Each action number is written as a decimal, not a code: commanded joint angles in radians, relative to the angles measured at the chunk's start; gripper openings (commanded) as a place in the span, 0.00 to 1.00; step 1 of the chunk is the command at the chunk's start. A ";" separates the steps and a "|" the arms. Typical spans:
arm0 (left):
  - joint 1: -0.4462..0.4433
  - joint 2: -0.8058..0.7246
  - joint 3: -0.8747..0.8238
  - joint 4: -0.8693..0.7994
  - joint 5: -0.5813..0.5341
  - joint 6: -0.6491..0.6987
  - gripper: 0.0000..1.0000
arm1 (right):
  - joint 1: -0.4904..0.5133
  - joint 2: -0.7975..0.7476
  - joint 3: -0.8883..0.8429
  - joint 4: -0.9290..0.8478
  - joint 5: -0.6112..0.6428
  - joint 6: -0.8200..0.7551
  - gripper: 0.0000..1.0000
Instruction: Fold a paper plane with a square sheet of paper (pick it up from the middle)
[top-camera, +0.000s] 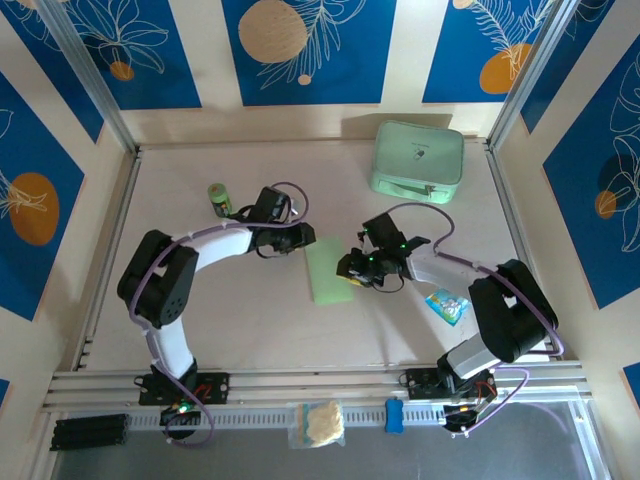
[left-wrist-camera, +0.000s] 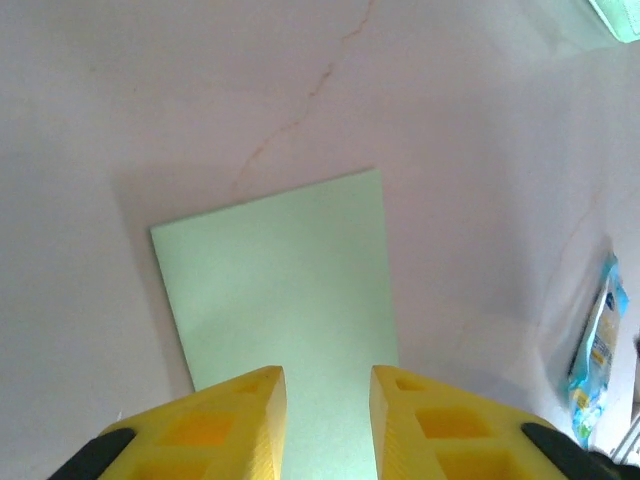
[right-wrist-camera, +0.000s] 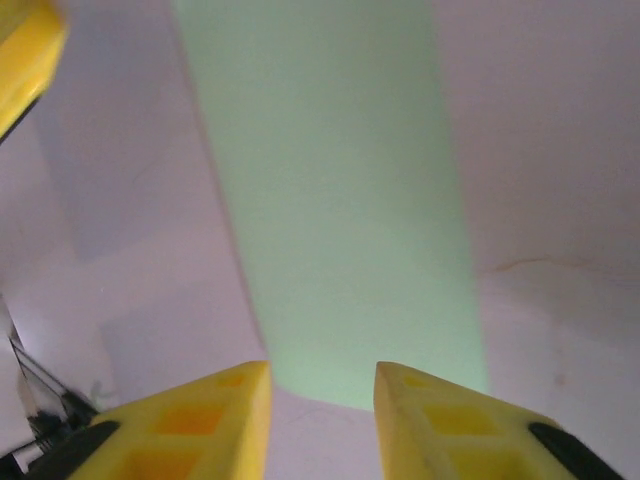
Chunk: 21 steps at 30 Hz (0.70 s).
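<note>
Pale green thin sheet of paper (top-camera: 325, 275), a narrow oblong, flat on the pale worktop (top-camera: 250, 320), with left end effector (top-camera: 304, 237) at its far end and right end effector (top-camera: 349, 276) at its right edge.

From above: rounded mint-green case (top-camera: 417, 160) at the back, right of centre, small green bottle (top-camera: 218, 197) behind the left arm, blue snack packet (top-camera: 446, 305) beside the right arm.

Left wrist: yellow fingers (left-wrist-camera: 240, 420) narrowly parted over the paper, nothing gripped; packet at the right edge.

Right wrist: yellow fingers (right-wrist-camera: 210, 410) likewise slightly apart and empty, paper's short edge just ahead.
</note>
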 joint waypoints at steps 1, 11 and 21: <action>-0.041 -0.021 -0.052 -0.006 -0.011 -0.054 0.29 | -0.026 -0.008 -0.025 -0.038 -0.025 0.029 0.39; -0.083 0.074 -0.013 -0.067 -0.075 -0.033 0.25 | -0.057 0.027 -0.031 -0.050 -0.029 0.033 0.44; -0.083 0.127 -0.057 -0.081 -0.119 -0.032 0.19 | -0.047 0.067 -0.026 -0.056 -0.069 0.014 0.42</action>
